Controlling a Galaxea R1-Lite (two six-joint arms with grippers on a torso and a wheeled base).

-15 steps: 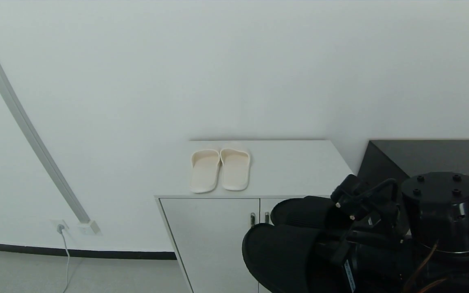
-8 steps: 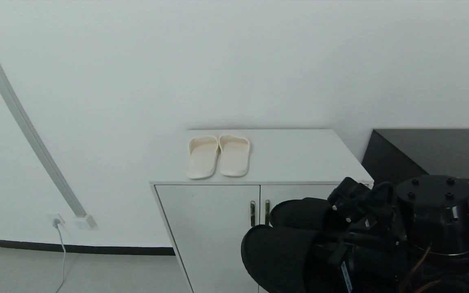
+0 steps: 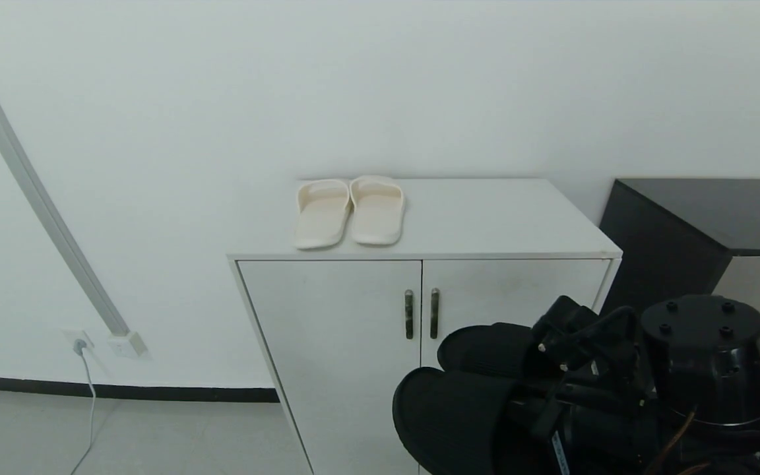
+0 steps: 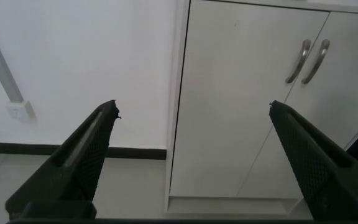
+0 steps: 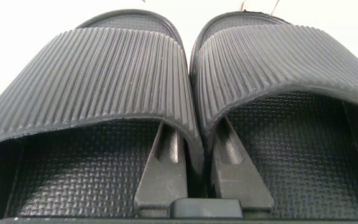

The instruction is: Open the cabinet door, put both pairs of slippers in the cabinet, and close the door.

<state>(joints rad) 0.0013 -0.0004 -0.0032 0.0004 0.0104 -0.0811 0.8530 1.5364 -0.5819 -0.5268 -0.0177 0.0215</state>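
My right gripper (image 5: 194, 134) pinching black slippers (image 5: 123, 74): one finger inside each, inner walls squeezed together. Pair hangs low before cabinet (image 3: 327, 343), doors shut. Cream slippers (image 3: 375, 211) lie on cabinet top. I judge foam light, soft, ribbed and grippy; best hold is side walls near strap. My left gripper (image 4: 192, 107) spread, empty, facing handles (image 4: 298, 59). Right wrist view gives finger placement; head view gives cream pair and cabinet top.

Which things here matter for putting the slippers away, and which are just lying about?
Job: white cabinet, doors shut; cream slippers on its top; black slippers in the right gripper; left gripper, open.
Just there: dark cabinet; wall socket; slanted wall duct.
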